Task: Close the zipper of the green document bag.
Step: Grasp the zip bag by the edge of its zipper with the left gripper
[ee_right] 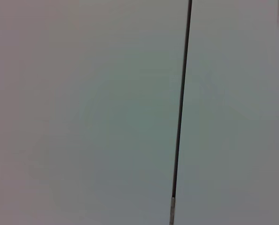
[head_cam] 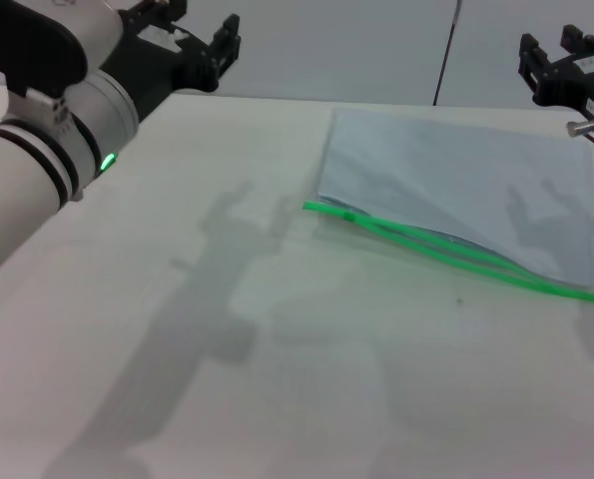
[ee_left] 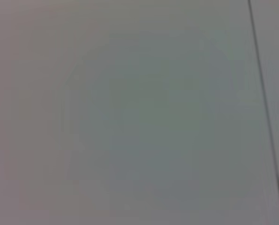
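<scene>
The green document bag (head_cam: 456,185) lies flat on the pale table, right of centre in the head view. Its zipper (head_cam: 446,251) runs along the near long edge as a bright green strip. The two green lips stand apart along the middle of that edge. A small slider tab (head_cam: 348,214) sits near the strip's left end. My left gripper (head_cam: 205,28) hangs open, high above the table's far left and well away from the bag. At the far right my right gripper (head_cam: 551,48) is also open, raised above the bag's far corner. Both wrist views show only a plain wall.
The pale table (head_cam: 277,379) stretches wide in front of and to the left of the bag. A thin dark seam runs down the back wall behind the bag. It also shows as a seam (ee_right: 181,93) in the right wrist view.
</scene>
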Motion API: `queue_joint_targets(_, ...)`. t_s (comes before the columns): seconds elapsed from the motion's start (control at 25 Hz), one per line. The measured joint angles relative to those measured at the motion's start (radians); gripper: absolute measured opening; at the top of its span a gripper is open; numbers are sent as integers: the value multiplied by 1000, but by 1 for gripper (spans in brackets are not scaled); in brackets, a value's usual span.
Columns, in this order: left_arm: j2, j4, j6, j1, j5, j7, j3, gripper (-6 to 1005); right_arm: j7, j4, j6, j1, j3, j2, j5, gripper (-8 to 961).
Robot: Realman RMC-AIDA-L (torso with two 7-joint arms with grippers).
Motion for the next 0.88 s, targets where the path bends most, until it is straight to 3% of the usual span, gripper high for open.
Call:
queue_joint_targets(0.32,10,4,364,-61,123,-5,-88,593,12,12,0,1,0,0,1,461)
queue_joint_targets(0.44,3,12,506,-98,262,-65,-133,594,13,22,0,7,0,0,2,461)
queue_joint_targets(0.6,5,-6,719,-196,525,-232,-180,595,14,37,-1,20,-1,2,5,462)
queue_joint_targets(0.88,-1,-82,753,-277,748,-263,-136,597,14,72,-13,53,-6,2,39,462)
